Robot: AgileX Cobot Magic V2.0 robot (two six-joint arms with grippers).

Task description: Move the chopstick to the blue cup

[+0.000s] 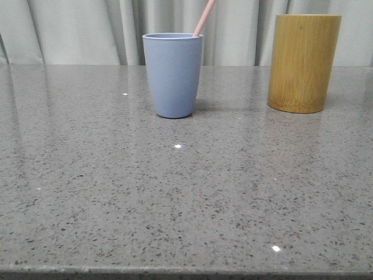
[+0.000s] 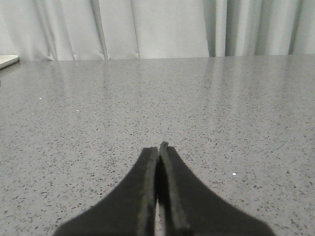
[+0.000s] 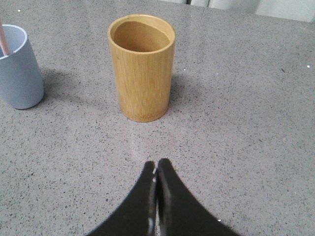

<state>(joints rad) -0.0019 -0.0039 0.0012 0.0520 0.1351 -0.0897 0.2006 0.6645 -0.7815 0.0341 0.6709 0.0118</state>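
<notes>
Nearest, both black grippers, left [image 2: 159, 152] and right [image 3: 157, 169], hover over the speckled grey stone table [image 1: 186, 198], fingers pressed together, holding nothing. Farther back stands the matte pale blue plastic cup [image 1: 173, 76], the thin pink chopstick [image 1: 204, 17] leaning inside it. The yellow-brown bamboo cylinder [image 1: 303, 61] stands well apart to its right.

A: What stands on the counter [image 1: 87, 192] at about two o'clock from its middle in the front view?

B: A bamboo cylinder [image 1: 303, 61], yellow-brown, upright, open at the top. The right wrist view looks down into it, and its inside looks bare. It throws a soft shadow on the stone.

A: And the counter itself?

B: Grey speckled stone, glossy, with small bright glints of light. At twelve o'clock, behind everything, hangs a pale pleated curtain [image 1: 76, 29].

A: Anything else?

B: A pale flat edge [image 2: 7, 60] at nine o'clock in the left wrist view; I cannot tell what it is.
</notes>
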